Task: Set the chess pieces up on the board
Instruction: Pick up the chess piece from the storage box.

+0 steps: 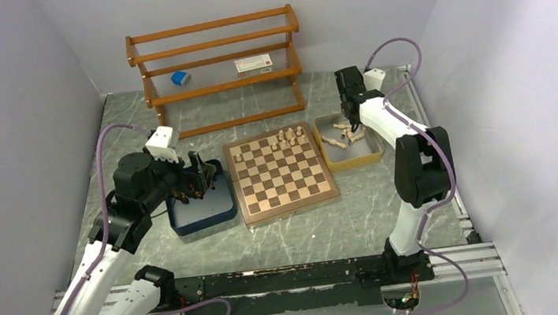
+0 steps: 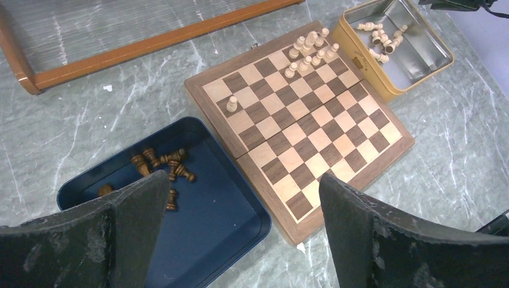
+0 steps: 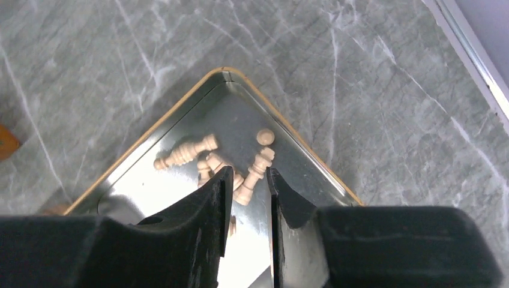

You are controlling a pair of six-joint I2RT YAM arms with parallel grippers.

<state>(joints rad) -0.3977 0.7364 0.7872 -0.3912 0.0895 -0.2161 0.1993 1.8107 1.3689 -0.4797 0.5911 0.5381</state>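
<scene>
The board [image 1: 282,174] lies in the middle of the table. Several cream chess pieces [image 2: 309,51] stand at its far right corner and one cream pawn [image 2: 231,104] stands alone at its far left. Dark pieces [image 2: 162,162] lie loose in the navy tray [image 2: 228,210]. My left gripper [image 2: 243,180] hangs wide open above that tray's far part, holding nothing. My right gripper [image 3: 249,171] hovers over the yellow tray [image 3: 288,129], its jaws narrowly apart. A cream piece [image 3: 255,174] lies in the tray just past its fingertips, among other cream pieces.
A wooden shelf rack [image 1: 214,70] stands at the back, holding a small blue object [image 1: 181,77] and a white box [image 1: 253,64]. The navy tray [image 1: 215,212] touches the board's left side; the yellow tray [image 1: 355,161] sits at its right. Grey walls close in both sides.
</scene>
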